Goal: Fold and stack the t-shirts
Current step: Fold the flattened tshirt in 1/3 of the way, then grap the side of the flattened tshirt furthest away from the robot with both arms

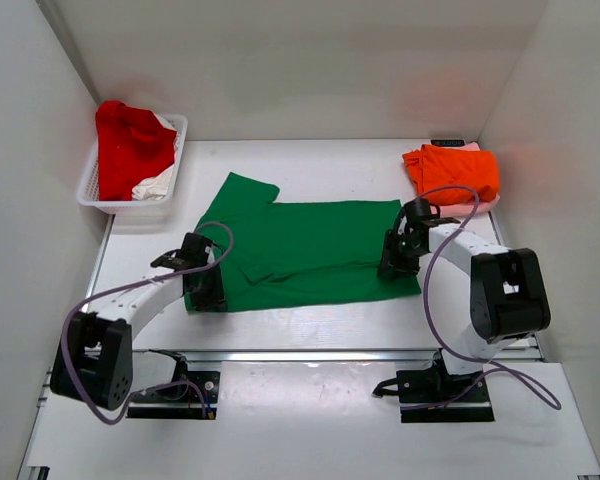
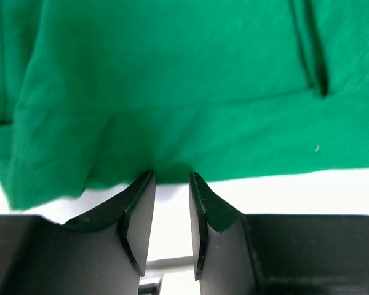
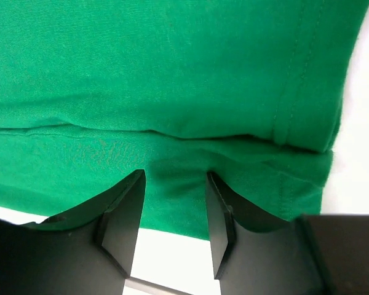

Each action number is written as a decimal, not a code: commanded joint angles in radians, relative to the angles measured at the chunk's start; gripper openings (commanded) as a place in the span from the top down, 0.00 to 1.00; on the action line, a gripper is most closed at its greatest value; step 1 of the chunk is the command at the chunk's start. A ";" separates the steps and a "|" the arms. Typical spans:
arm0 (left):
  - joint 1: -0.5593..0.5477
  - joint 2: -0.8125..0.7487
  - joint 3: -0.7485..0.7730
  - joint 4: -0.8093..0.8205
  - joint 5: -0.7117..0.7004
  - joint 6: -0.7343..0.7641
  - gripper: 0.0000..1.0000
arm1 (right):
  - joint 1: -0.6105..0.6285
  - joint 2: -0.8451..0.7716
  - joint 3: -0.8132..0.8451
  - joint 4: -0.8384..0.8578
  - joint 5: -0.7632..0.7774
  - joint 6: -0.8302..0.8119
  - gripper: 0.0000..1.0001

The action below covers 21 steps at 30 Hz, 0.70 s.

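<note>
The bright green t-shirt (image 1: pixel 300 250) lies flat in the middle of the table, partly folded, with one sleeve toward the back left. My left gripper (image 1: pixel 202 290) is down on its near left corner. In the left wrist view its jaws (image 2: pixel 172 175) stand apart, tips touching the cloth's edge (image 2: pixel 172 80), with white table showing between them. My right gripper (image 1: pixel 395 265) is on the shirt's near right corner. In the right wrist view it (image 3: pixel 175 173) straddles green cloth (image 3: pixel 160 67) near the hem, jaws apart. A folded orange t-shirt (image 1: pixel 452 170) rests on a pale pink one (image 1: pixel 480 207) at back right.
A white lattice basket (image 1: pixel 180 130) at the back left holds a red t-shirt (image 1: pixel 130 145) and a white one (image 1: pixel 155 185). White walls close in the table on the left, right and back. A small dark object (image 1: pixel 446 143) lies behind the orange t-shirt.
</note>
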 commanded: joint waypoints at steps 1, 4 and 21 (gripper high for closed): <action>0.001 -0.094 0.035 -0.096 0.017 0.009 0.60 | 0.027 -0.016 0.051 -0.042 0.057 -0.057 0.58; 0.064 -0.152 0.173 -0.132 0.092 0.025 0.59 | 0.058 -0.110 0.137 -0.149 0.066 -0.062 0.57; 0.149 0.682 1.155 -0.035 -0.009 0.023 0.45 | -0.058 0.196 0.547 0.033 0.186 -0.034 0.19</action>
